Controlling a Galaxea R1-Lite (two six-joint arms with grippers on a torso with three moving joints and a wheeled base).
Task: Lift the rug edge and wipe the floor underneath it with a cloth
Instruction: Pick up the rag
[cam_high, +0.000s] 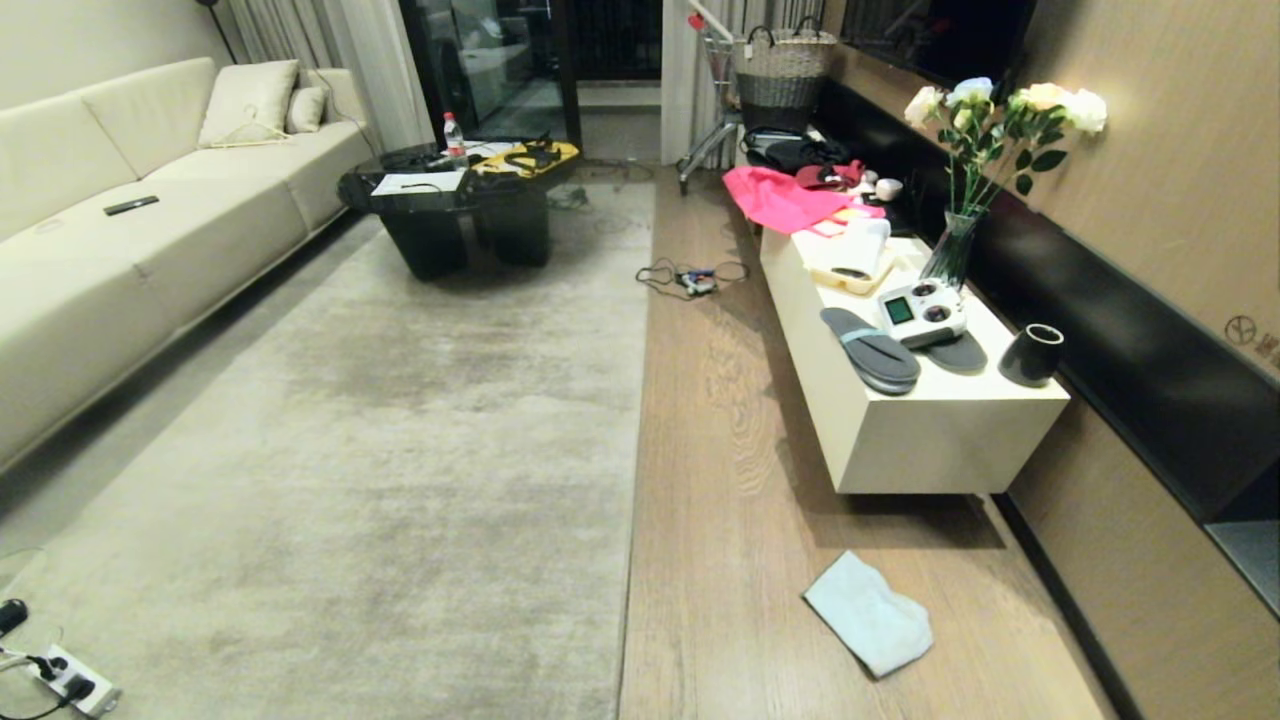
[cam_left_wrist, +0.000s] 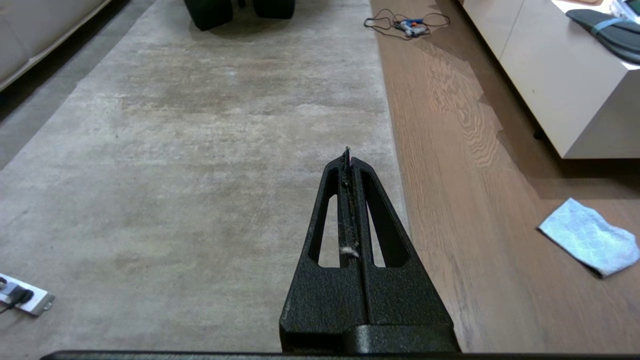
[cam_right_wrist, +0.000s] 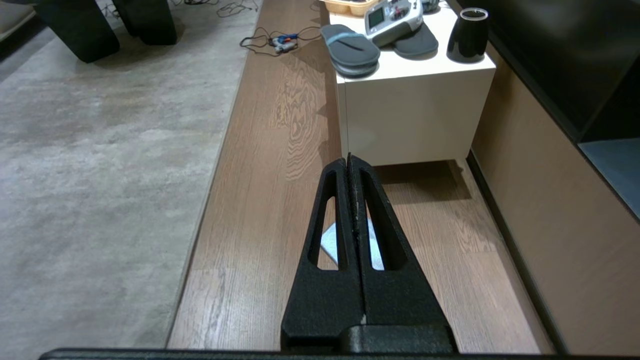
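- Your left pincer (cam_left_wrist: 348, 155) is closed tight, fingers pressed together and holding nothing. It hangs above the rug, close to the rug edge (cam_left_wrist: 395, 150). A tuft of lint clings between its fingers.
- Your right pincer (cam_right_wrist: 349, 160) is likewise fully closed and empty. It hangs above the floor (cam_right_wrist: 260, 210), pointing toward the white desk (cam_right_wrist: 410, 120).
- Neither pincer appears in your head view.
- The rug edge (cam_high: 640, 400) runs straight away from you and lies flat against the floor (cam_high: 720, 480).
- The cloth (cam_high: 868, 613) lies folded flat on the floor, between the rug edge and the wall, just in front of the white desk (cam_high: 940, 440). It touches neither of them.
- In your right wrist view, the cloth (cam_right_wrist: 330, 242) shows only through the slots in the pincer fingers.
- The desk carries slippers (cam_high: 872, 350), a white controller (cam_high: 920, 313), a black cup (cam_high: 1032, 354) and a vase of flowers (cam_high: 952, 250).
- A power strip (cam_high: 70, 682) rests at the rug's near left corner.
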